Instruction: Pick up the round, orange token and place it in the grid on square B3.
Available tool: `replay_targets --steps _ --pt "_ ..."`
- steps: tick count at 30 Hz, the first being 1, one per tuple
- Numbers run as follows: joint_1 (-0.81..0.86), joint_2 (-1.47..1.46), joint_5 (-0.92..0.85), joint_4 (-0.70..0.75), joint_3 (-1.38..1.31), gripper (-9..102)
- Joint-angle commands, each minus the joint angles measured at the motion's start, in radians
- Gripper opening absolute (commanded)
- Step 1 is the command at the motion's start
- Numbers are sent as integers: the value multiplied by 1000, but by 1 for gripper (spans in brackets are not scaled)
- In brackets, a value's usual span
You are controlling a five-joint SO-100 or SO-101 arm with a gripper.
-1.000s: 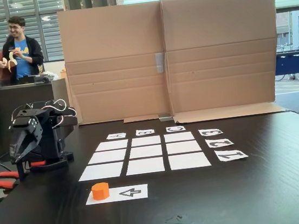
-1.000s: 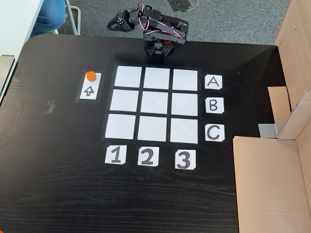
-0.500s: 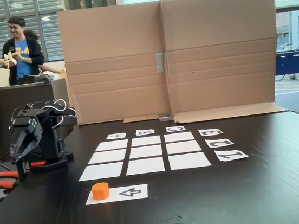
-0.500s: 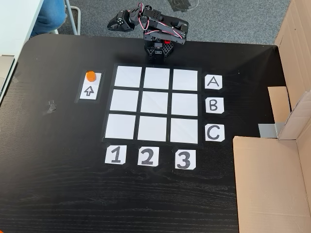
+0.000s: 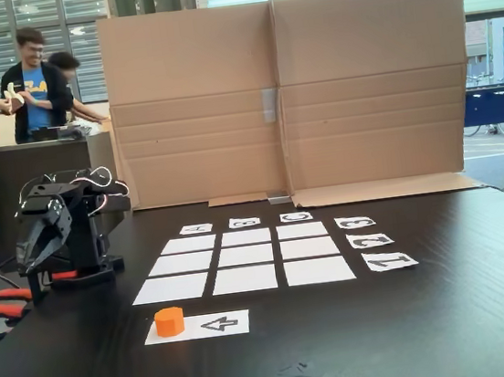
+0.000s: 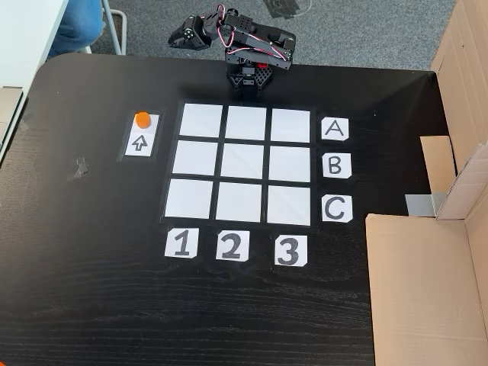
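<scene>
The orange token [image 5: 169, 321] [image 6: 142, 118] stands on the end of a white paper strip with a black arrow [image 5: 206, 326] [image 6: 140, 138], beside the grid [image 5: 241, 258] [image 6: 200, 160]. Square B3 [image 5: 246, 237] [image 6: 290, 164] is bare white paper, like the other eight. My gripper [image 5: 28, 267] [image 6: 178, 37] hangs folded at the arm's base [image 6: 248, 75] by the table edge. It points more sideways than down, its jaws look shut and hold nothing. It is well apart from the token.
Cards A, B, C [image 6: 337, 168] and 1, 2, 3 [image 6: 231, 246] border the grid. A tall cardboard wall [image 5: 286, 92] [image 6: 427, 290] stands along one side of the black table [image 5: 417, 334]. People [image 5: 35, 82] stand at a counter beyond the table.
The arm, token and grid have not moved. Only the people in the background have shifted, and another head has come into view behind them.
</scene>
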Motion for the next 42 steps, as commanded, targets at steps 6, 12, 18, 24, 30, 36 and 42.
replay_targets --steps 6,12,18,24,30,36,42 --pt "-64 -227 -54 -5 -181 5" --pt "-138 -413 -74 2 -307 15" --pt "-186 -638 -86 127 -541 31" --pt "-253 -913 -86 334 -850 43" --pt "-310 -1124 -98 489 -1078 50" --pt "-379 -1275 -129 629 -1197 53" --pt "-417 -1417 -160 693 -1305 56"
